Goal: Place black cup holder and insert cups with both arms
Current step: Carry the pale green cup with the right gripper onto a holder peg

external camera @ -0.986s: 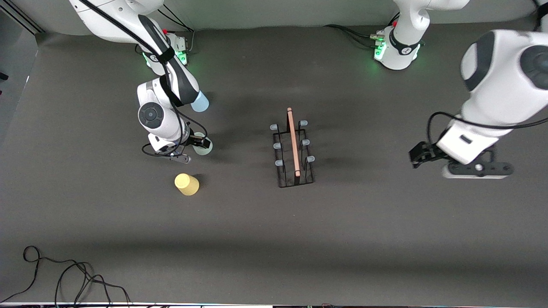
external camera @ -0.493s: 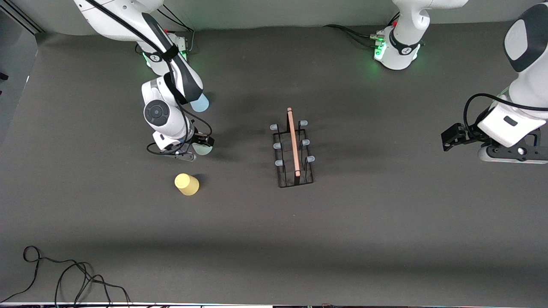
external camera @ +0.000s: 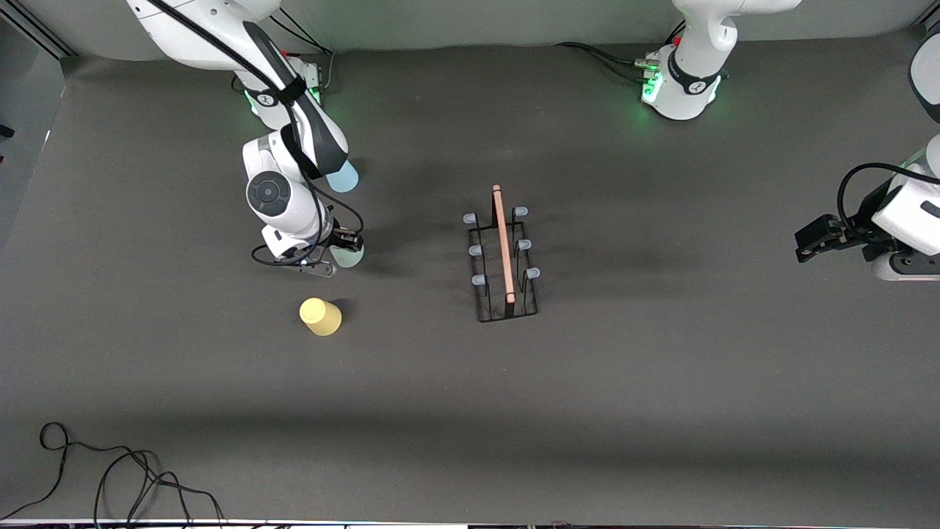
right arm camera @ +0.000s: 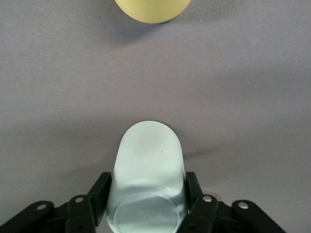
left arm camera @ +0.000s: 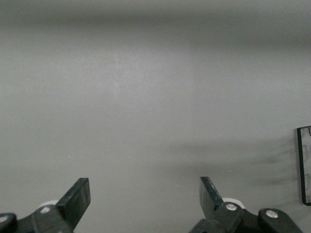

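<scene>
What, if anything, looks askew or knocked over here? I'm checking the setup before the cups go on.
Nothing stands out. The black cup holder stands upright, its pegs bare. The yellow cup and light blue cup rest on the table; the right gripper clasps the grey-green cup. The left gripper waits open.

My counter [external camera: 470,411] is a dark grey sheet filling nearly the whole front view. The black cup holder [external camera: 504,253] stands at its centre, the yellow cup [external camera: 320,317] rests mouth down at lower left of centre, the light blue cup [external camera: 342,177] stands in the upper left part, partly hidden by my right arm, and the grey-green cup [external camera: 347,254] sits between those two. A loose black cable [external camera: 110,470] curls in the bottom left corner.
</scene>
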Available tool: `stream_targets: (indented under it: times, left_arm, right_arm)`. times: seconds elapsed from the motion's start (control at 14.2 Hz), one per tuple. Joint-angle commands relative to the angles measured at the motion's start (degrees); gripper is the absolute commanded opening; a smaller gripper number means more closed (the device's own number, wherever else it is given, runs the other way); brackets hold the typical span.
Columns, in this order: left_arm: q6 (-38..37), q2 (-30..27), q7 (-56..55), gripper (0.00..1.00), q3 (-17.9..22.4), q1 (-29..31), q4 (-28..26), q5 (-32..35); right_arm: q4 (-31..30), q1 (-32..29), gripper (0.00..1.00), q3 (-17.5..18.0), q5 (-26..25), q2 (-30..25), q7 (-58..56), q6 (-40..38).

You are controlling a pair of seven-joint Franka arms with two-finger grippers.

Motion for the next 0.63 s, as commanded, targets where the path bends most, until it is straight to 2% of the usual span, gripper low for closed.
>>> stream_targets:
  times: [0.0, 0.21, 0.42, 0.56]
  left_arm:
    - [-3.78, 0.03, 2.73, 1.00, -0.13, 0.18, 3.09, 0.47]
    - [-13.08, 1.17, 3.09, 1.00, -0.13, 0.18, 9.33, 0.47]
    - [-14.52, 1.08, 2.91, 1.00, -0.21, 0.27, 9.87, 0.56]
    - [-14.52, 0.99, 2.83, 1.00, -0.13, 0.27, 9.87, 0.30]
  right_arm:
    - [0.26, 0.63, 0.13, -0.16, 0.73, -2.01, 0.86, -1.42]
    - [6.13, 0.63, 0.13, -0.16, 0.73, -5.00, 2.51, -11.42]
    - [16.84, 0.80, 0.13, 0.01, 1.34, -5.09, 9.01, -23.46]
    - [23.35, 0.81, 0.13, 0.19, 8.34, -4.74, 11.13, -27.79]
